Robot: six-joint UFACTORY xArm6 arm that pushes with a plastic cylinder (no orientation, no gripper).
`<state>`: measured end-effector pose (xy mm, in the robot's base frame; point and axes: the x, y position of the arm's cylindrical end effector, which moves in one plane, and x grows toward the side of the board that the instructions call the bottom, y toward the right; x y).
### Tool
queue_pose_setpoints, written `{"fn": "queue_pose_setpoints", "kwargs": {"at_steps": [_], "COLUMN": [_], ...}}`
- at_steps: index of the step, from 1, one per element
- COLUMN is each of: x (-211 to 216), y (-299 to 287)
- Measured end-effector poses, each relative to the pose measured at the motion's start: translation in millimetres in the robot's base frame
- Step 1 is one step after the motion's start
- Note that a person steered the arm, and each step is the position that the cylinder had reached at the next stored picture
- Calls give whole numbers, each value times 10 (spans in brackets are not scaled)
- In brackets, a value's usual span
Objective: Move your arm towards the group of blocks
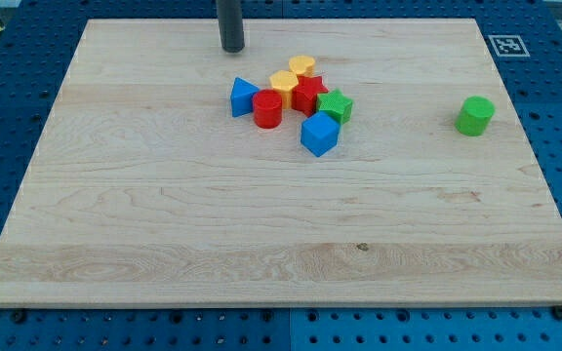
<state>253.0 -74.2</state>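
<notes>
My tip rests on the wooden board near the view's top, a little above and left of a cluster of blocks. The cluster holds a blue triangle, a red cylinder, a yellow hexagon-like block, a yellow heart-like block, a red star, a green star-like block and a blue cube. These blocks touch or nearly touch one another. The tip is apart from all of them; the blue triangle is closest.
A green cylinder stands alone at the view's right. A black-and-white marker tag sits just off the board's top right corner. Blue perforated table surrounds the board.
</notes>
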Motion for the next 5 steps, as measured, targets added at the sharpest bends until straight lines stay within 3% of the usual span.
{"fn": "queue_pose_setpoints", "kwargs": {"at_steps": [5], "x": [-63], "y": [0]}}
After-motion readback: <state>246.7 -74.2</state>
